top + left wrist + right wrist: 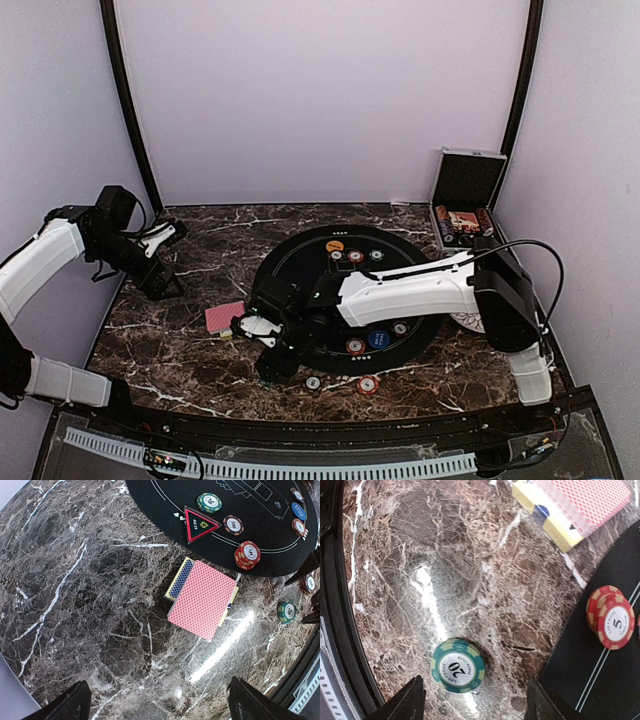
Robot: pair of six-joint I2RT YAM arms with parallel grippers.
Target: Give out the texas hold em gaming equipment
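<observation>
**While both pincers gape, a green chip lies before the right one**

Although the overhead view shows the right arm stretched across the black mat [300, 250] and over the marble table [190, 350], its pincer there is only a dark lump. What lies under it cannot be told from above. The wrist camera supplies that. The right pincer [475, 700] stands open and holds nothing. A green chip [457, 666] marked 20 lies flat on the marble just ahead of the tips. It sits between the two fingers [412, 702], nearer the one at the picture's left, and touches neither. Farther ahead and toward the other finger's side, a short stack of red chips [612, 617] marked 5 sits at the mat's edge. Farthest ahead lie the red-backed cards [580, 505], on top of a yellow and blue box [545, 522].

The left pincer [160, 700] is spread wide and empty, well back from everything. Straight ahead of it lie those cards, with the box showing past two of their edges. Beyond them are the red stack and a red-edged triangle marker [200, 525]. Far off to one side is a blue disc [298, 511]. The right pincer's dark tips poke in at that same side, with the green chip just beside them.

Only the overhead view shows the orange disc [334, 245] on the mat's far part and the open case [465, 190], well beyond the right arm.
</observation>
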